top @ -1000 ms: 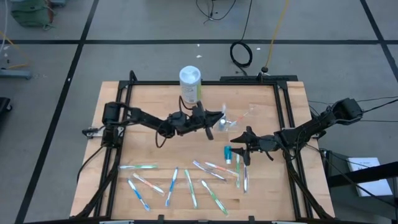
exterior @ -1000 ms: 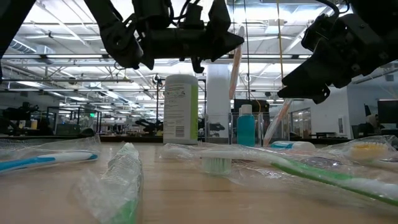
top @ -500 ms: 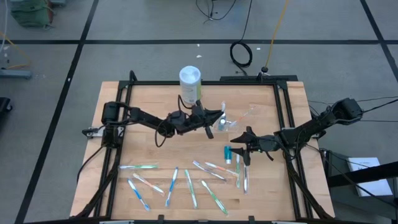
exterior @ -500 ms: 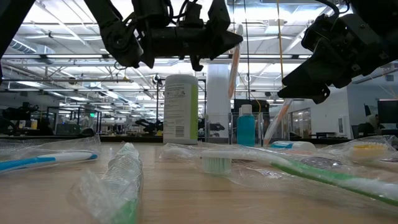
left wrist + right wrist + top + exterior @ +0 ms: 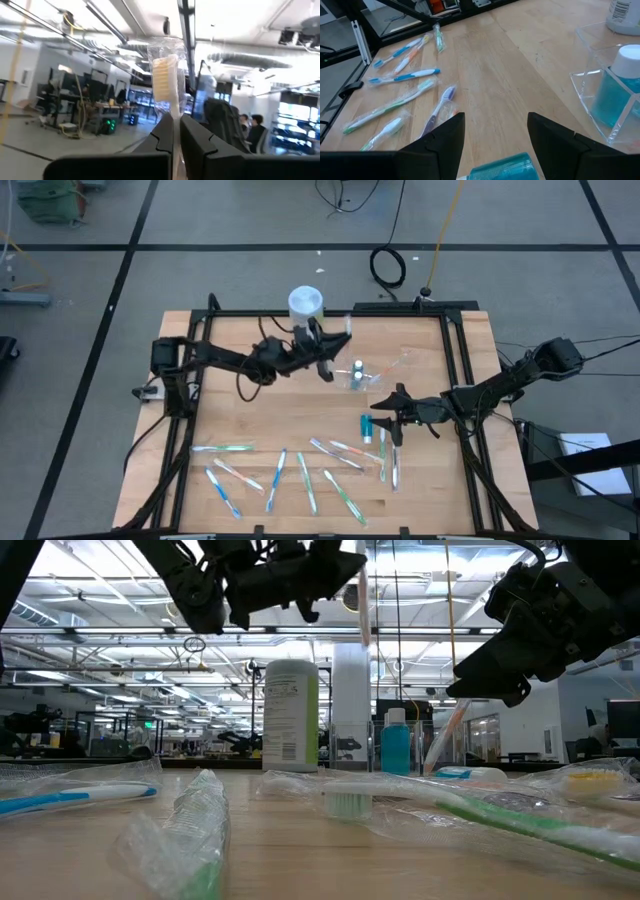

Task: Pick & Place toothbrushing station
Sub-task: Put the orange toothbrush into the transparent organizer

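The left gripper [image 5: 174,131] was clamped on a wrapped toothbrush [image 5: 167,82], crinkly clear film over pale bristles, its long axis running straight on out of the fingers [image 5: 201,137]. It hung above the bench [image 5: 240,415] near the white-lidded canister [image 5: 306,303], with the clear plastic cup [image 5: 358,374] just beyond it toward the right arm. The right gripper [image 5: 392,418] stood wide over a teal mouthwash bottle [image 5: 367,426], while slim wrapped toothbrushes [image 5: 290,475] lay scattered along the near side.
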